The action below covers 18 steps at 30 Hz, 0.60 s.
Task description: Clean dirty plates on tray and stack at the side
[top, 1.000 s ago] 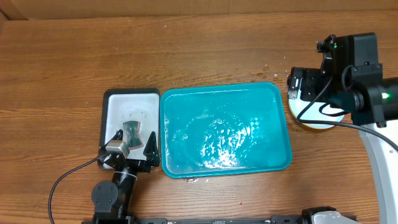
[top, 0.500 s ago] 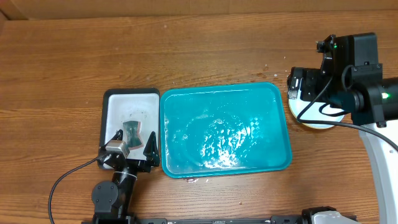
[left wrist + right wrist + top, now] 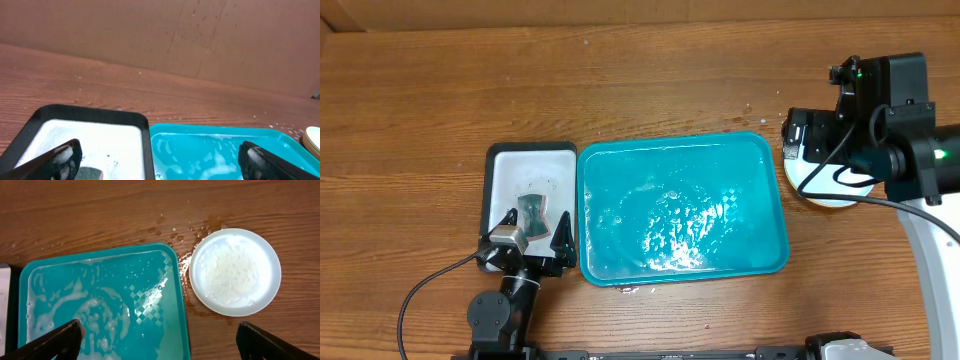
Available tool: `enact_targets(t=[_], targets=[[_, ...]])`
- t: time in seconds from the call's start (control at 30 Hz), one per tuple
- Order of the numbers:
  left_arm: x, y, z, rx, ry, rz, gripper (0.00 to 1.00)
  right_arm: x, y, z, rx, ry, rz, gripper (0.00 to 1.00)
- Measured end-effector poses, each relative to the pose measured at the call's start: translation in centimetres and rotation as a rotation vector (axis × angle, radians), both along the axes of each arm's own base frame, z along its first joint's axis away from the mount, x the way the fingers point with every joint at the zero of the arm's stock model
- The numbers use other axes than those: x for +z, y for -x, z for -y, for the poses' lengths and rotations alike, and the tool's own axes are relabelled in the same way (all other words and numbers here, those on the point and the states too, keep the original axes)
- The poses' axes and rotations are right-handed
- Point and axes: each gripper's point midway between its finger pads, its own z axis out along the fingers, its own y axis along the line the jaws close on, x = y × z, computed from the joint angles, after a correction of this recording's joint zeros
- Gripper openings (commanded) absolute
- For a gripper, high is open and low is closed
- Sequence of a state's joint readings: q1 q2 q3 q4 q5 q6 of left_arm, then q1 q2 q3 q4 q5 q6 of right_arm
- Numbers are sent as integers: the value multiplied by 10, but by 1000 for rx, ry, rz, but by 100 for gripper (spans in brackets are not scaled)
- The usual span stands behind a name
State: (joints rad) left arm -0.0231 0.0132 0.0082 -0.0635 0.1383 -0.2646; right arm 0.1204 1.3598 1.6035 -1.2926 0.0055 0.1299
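Observation:
The turquoise tray (image 3: 775, 200) lies mid-table with only soapy foam in it; it also shows in the right wrist view (image 3: 175, 265) and the left wrist view (image 3: 220, 131). The plates (image 3: 827, 192) sit stacked on the wooden tabletop just right of the tray, mostly hidden under my right arm. The top plate (image 3: 235, 272) has a white rim and foam on its white centre. My right gripper (image 3: 798, 140) (image 3: 160, 337) is open and empty above the tray's right edge and the stack. My left gripper (image 3: 535, 224) (image 3: 160, 159) is open and empty.
A small black-rimmed white tray (image 3: 530, 150) (image 3: 90, 112) left of the turquoise tray holds a grey-green sponge (image 3: 533, 207) (image 3: 89, 174) between the left fingers. Water drops (image 3: 172, 230) wet the wood by the plates. A wall (image 3: 160, 30) stands behind the table.

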Motion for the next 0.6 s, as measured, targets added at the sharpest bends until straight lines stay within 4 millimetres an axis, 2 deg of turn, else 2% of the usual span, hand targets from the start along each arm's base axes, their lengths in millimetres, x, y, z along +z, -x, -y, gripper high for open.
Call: enact_targets(t=[0.1,0.17,0.2,0.27,0.4,0.5,0.6], targets=[[0,0,0,0,0,0,100,12,1,1,-1,-4,50,100],[0,0,0,0,0,0,100,39,15,2,-1,-16,149,100],[0,0,0,0,0,0,100,44,17,2,-1,-19,166,100],[0,0,0,0,0,0,100,67,30,4,-1,-29,255,100],[0,0,0,0,0,0,100,116,73,9,-1,-58,485,100],[0,0,0,0,0,0,100,129,111,13,1,-74,600,100],[0,0,0,0,0,0,100,128,140,17,-1,-84,682,100]])
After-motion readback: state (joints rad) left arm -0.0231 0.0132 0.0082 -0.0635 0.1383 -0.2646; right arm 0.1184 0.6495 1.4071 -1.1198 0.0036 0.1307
